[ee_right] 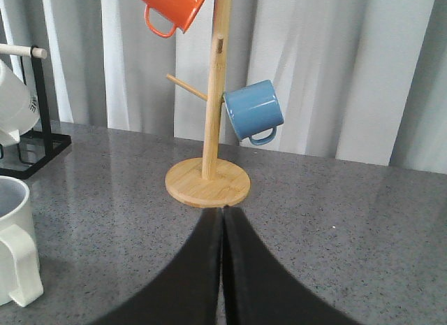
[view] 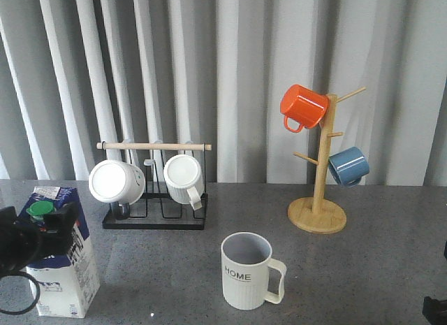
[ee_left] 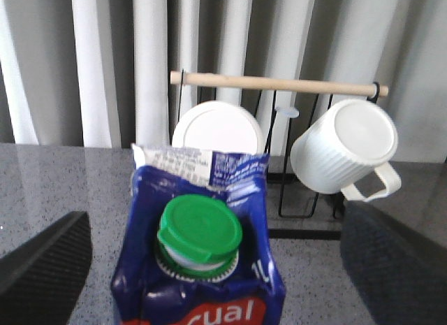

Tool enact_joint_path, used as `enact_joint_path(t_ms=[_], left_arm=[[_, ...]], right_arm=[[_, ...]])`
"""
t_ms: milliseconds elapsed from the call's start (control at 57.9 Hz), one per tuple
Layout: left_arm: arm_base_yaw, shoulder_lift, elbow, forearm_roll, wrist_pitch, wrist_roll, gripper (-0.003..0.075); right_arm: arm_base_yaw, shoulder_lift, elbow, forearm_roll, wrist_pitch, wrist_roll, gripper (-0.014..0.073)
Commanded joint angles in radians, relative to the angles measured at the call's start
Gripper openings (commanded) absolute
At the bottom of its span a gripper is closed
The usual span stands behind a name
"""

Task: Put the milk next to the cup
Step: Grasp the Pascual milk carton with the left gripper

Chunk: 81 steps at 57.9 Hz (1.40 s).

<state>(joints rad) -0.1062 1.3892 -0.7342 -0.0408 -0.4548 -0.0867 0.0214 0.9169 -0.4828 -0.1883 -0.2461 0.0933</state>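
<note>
Cream ribbed cup (view: 246, 271) — black "HOME"; milk (view: 63, 262) — label ending "rual".

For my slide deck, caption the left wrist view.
Open left claw straddles the green-capped blue milk carton, white mugs racked behind.

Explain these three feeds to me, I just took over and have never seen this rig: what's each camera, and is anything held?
The wide picture looks forward over the table. The other two come from cameras on each arm's wrist.

The left tool is open, its dark fingers either side of the milk, not visibly touching. The right tool is shut, empty, facing the wooden mug tree.

The cup marked HOME stands mid-table. Behind it, a black rack carries two white mugs.
</note>
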Motion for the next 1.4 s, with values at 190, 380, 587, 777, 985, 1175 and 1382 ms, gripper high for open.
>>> enact_joint_path(t_ms=[190, 380, 587, 777, 985, 1175, 1382], left_arm=[[-0.003, 0.068, -0.034, 0.002, -0.082, -0.004, 0.0663], [0.006, 0.110, -0.034, 0.002, -0.120, -0.004, 0.0431], [0.006, 0.110, -0.034, 0.002, -0.125, -0.012, 0.0155], [0.006, 0.110, -0.034, 0.002, -0.125, -0.012, 0.0003], [0.006, 0.110, -0.034, 0.002, -0.127, -0.012, -0.0007], [0.006, 0.110, -0.034, 0.002, -0.143, -0.012, -0.0007], [0.006, 0.110, -0.034, 0.002, -0.141, -0.004, -0.0007]], right_arm=[[-0.004, -0.012, -0.027, 0.002, -0.065, -0.003, -0.0011], [-0.004, -0.012, -0.027, 0.002, -0.065, -0.003, -0.0010], [-0.004, -0.012, -0.027, 0.002, -0.065, -0.003, -0.0009], [-0.004, -0.012, -0.027, 0.002, -0.065, -0.003, -0.0009], [-0.004, -0.012, -0.027, 0.002, -0.065, -0.003, -0.0009], [-0.004, -0.012, -0.027, 0.002, -0.065, -0.003, -0.0008], [-0.004, -0.012, -0.027, 0.002, -0.065, -0.003, -0.0008]])
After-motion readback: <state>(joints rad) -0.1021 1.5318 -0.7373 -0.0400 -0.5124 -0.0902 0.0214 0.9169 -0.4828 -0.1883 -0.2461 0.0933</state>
